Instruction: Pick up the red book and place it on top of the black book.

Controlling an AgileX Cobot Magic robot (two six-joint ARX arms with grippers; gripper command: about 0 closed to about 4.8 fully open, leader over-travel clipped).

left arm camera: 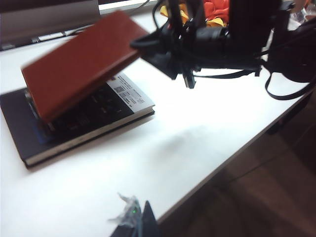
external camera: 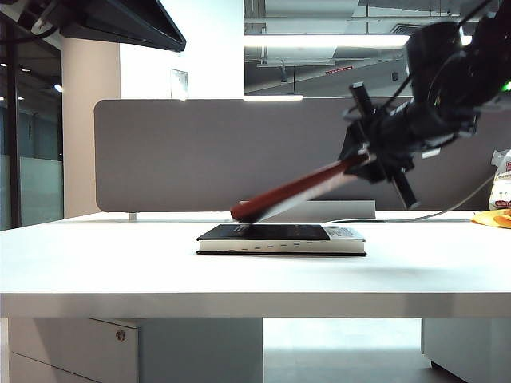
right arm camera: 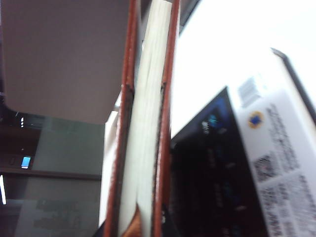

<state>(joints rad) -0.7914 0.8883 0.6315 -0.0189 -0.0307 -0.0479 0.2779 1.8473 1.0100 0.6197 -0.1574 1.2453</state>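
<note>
The red book (external camera: 295, 191) hangs tilted in the air, and my right gripper (external camera: 363, 155) is shut on its raised end. Its low end hovers just over the left part of the black book (external camera: 279, 239), which lies flat on the white table (external camera: 120, 263). I cannot tell whether the two touch. The left wrist view shows the red book (left arm camera: 79, 64) slanting over the black book (left arm camera: 89, 118), held by the right gripper (left arm camera: 163, 49). The right wrist view looks along the red book's pale page edges (right arm camera: 145, 123) beside the black book (right arm camera: 217, 173). Of my left gripper (left arm camera: 138, 222) only a dark tip shows, over the table's near edge.
A grey partition (external camera: 200, 152) stands behind the table. An orange and yellow item (external camera: 491, 218) and a white bag (external camera: 501, 179) sit at the far right. In the left wrist view the table edge (left arm camera: 237, 148) drops to a brown floor.
</note>
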